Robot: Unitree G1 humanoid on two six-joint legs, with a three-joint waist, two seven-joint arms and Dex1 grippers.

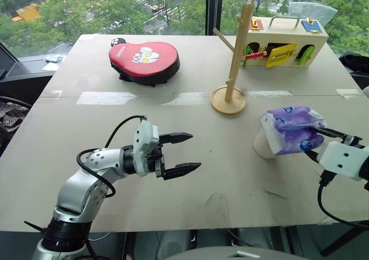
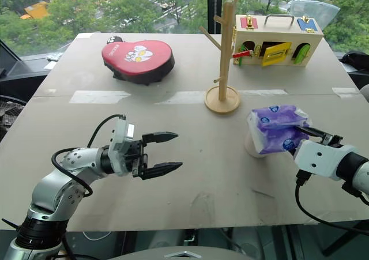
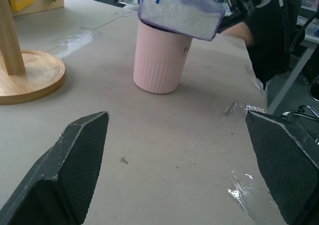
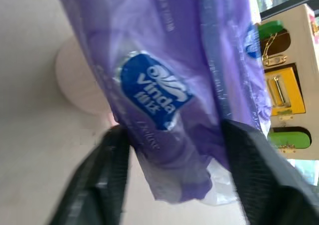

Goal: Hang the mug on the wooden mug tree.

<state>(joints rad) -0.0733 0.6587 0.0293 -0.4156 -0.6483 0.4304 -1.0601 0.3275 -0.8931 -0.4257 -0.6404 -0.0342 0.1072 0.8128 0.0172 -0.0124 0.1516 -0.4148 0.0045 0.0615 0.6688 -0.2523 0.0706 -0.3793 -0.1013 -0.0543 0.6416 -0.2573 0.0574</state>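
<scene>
While the right gripper [image 2: 300, 138] pinches the purple tissue pack [image 2: 277, 128] between both fingers, the pack rests across the rim of the mug [image 3: 160, 58], which stands upright on the table [image 1: 230, 173]; whether the pack bears its full weight there is hard to judge. Left gripper [image 1: 183, 154] hovers with fingers spread, pointing toward the mug. Mug tree [image 1: 233, 64] stands beyond, apart from it.

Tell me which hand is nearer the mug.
Right. The right hand grips the tissue pack lying on top of the mug; the left hand, open, is well off across the table.
</scene>
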